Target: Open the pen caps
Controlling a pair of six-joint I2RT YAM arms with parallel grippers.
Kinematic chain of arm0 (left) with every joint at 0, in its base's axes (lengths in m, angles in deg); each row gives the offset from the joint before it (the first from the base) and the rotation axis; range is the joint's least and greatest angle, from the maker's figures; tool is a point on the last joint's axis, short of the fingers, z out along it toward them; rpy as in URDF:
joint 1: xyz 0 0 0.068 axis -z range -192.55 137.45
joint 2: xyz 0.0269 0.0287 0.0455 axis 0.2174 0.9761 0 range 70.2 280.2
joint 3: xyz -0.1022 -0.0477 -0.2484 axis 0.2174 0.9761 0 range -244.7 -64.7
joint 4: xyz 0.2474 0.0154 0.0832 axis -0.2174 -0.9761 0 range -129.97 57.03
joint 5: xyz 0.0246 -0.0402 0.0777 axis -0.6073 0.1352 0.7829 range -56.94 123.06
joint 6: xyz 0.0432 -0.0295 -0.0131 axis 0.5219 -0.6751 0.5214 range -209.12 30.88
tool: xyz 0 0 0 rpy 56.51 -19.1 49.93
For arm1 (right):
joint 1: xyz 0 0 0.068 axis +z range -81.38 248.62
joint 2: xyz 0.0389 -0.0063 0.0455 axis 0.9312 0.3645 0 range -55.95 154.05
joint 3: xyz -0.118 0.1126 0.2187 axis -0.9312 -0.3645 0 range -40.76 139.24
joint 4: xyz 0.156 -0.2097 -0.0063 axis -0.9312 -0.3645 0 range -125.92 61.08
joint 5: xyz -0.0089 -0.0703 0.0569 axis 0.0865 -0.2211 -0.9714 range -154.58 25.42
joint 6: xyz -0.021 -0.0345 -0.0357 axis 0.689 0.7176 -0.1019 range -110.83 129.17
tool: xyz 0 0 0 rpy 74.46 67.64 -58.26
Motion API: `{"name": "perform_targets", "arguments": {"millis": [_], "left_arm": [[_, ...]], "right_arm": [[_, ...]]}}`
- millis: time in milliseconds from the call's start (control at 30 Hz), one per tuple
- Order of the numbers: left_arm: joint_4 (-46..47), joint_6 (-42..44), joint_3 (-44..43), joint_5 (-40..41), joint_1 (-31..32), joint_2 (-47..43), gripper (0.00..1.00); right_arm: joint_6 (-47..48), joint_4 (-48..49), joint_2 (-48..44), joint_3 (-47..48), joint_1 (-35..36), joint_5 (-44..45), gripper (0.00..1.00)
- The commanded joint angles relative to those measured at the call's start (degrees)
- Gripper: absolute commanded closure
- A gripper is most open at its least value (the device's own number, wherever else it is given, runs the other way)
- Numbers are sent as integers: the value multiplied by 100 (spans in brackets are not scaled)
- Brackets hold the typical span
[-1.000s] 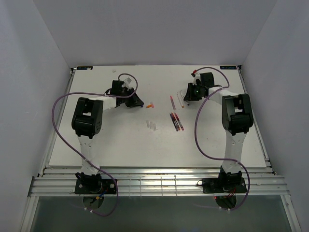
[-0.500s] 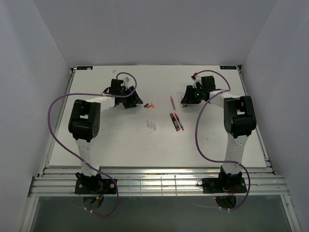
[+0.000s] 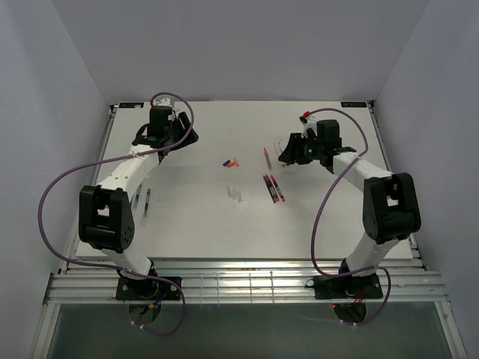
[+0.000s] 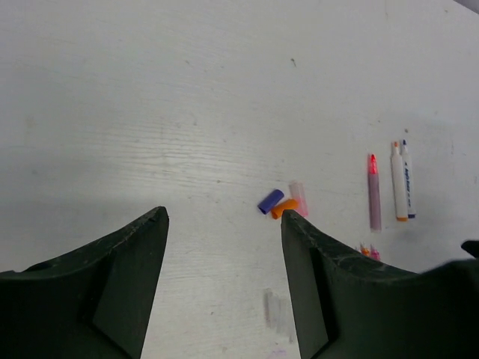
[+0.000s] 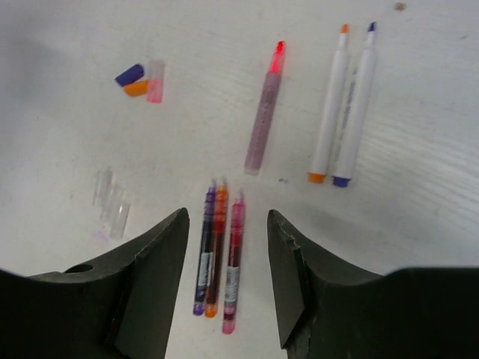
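1. Left pens: two dark sticks lie well behind my left pincer, back beside its own arm and outside its wrist view. They are too small for me to tell whether they are capped. I judge they are the ones not yet opened, so I'd check them first.
2. Left pincer: its jaws stand apart with nothing between them, only bare table below. I'd bring it over one left pen, set the jaws square across the barrel and close near the middle, leaving the cap end free.
3. Caps: a purple, an orange and a pale pink one lie touching each other, ahead and right of the left pincer, ahead and left of the right pincer. The clear caps lie just off its left finger. All of them are off already, so I'd steer clear.
4. Thin pens: three lie side by side, straight ahead between the right pincer's fingers, tips bare.
5. Right pincer: jaws apart, empty. I'd use it to take the cap, pulling straight along the barrel and never sideways.
6. Pink pen lies further ahead and the white pens ahead-right. They are uncapped, so I'd leave them.
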Motion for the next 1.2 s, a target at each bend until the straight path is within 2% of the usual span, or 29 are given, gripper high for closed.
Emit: {"name": "perform_targets", "arguments": {"millis": [0, 167, 333, 433, 567, 667, 900, 1167], "left_arm": [[-619, 190, 363, 1142, -243, -544, 29], [-919, 463, 1161, 1845, -550, -870, 30], [-936, 420, 1761, 1715, -1060, -1125, 31], [-1146, -9, 1875, 1601, -1385, -1012, 34], [-1235, -738, 2068, 1732, -1500, -958, 36], [-1314, -1284, 2148, 1663, -1509, -967, 36], [-1551, -1628, 1902, 1618, -1509, -844, 36], [-1552, -918, 1805, 1899, -1518, -896, 35]], "right_arm": [[-115, 224, -572, -252, 426, -68, 47], [-106, 320, -1232, -718, 944, -67, 47], [-124, 434, -1541, -1166, 1261, -41, 47], [-106, 434, -1655, -1289, 1437, 38, 47], [-88, 469, -1743, -1404, 1508, 100, 47], [-62, 469, -1752, -1457, 1525, 143, 47], [-36, 496, -1735, -1553, 1534, 179, 47], [-27, 522, -1656, -1597, 1543, 179, 47]]}}
